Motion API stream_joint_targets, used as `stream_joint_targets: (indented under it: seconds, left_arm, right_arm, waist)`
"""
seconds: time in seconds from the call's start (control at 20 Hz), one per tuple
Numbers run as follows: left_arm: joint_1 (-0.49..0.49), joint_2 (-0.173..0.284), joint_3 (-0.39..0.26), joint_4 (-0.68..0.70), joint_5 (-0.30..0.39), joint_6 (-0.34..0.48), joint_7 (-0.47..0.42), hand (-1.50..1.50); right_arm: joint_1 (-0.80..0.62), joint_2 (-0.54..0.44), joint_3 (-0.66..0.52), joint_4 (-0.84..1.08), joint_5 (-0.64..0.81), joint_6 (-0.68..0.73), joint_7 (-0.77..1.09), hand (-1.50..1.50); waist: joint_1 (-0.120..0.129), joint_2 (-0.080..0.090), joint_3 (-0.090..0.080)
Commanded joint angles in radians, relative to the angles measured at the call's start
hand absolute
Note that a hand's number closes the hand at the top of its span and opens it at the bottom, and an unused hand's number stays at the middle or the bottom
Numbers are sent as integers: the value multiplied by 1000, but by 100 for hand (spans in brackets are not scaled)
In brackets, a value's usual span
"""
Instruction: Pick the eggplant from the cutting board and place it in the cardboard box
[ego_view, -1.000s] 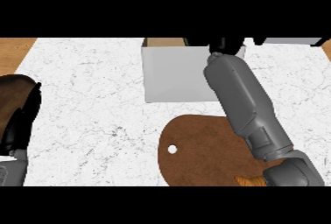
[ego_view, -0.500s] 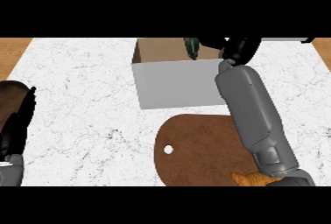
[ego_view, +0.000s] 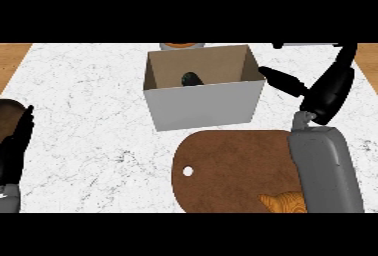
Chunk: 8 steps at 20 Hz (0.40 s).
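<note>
At the left edge of the head view, the left hand (ego_view: 16, 145) is seen resting on the counter (ego_view: 88, 100), with its fingers straight and relaxed, and nothing is held by it. Further to the right, near the far side of the counter, the cardboard box (ego_view: 203, 105) is placed with its open top facing upward. Inside it, the eggplant (ego_view: 190, 78) is found as a small dark shape on the box floor, close to the front wall. Only a part of it is visible, so its long axis and the direction of its stem cannot be told with certainty. An eggplant is judged to be quite light, stiff under a smooth and a little slippery skin, and it would be best taken around the thick middle, across the long axis. Behind the box, a small orange object (ego_view: 181, 45) is partly shown, and it cannot be identified. In front of the box, the wooden cutting board (ego_view: 229, 170) is lying with no eggplant on it. At the right, just beside the box, the right hand (ego_view: 325, 90) is raised, its fingers are released and spread, and nothing is grasped. The placing is judged to be done.
</note>
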Motion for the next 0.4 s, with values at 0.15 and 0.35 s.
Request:
stream_joint_targets:
  seconds: [0.15,0.35]
  left_arm:
    - [17,40,36,-15,30,-42,-3,0]
    - [0,8,4,-31,1,-20,10,0]
  right_arm:
    - [395,-83,48,-525,-37,221,91,-150]
    - [616,-107,62,-758,-117,314,100,-150]
  waist:
    - [0,3,0]
    - [12,10,0]
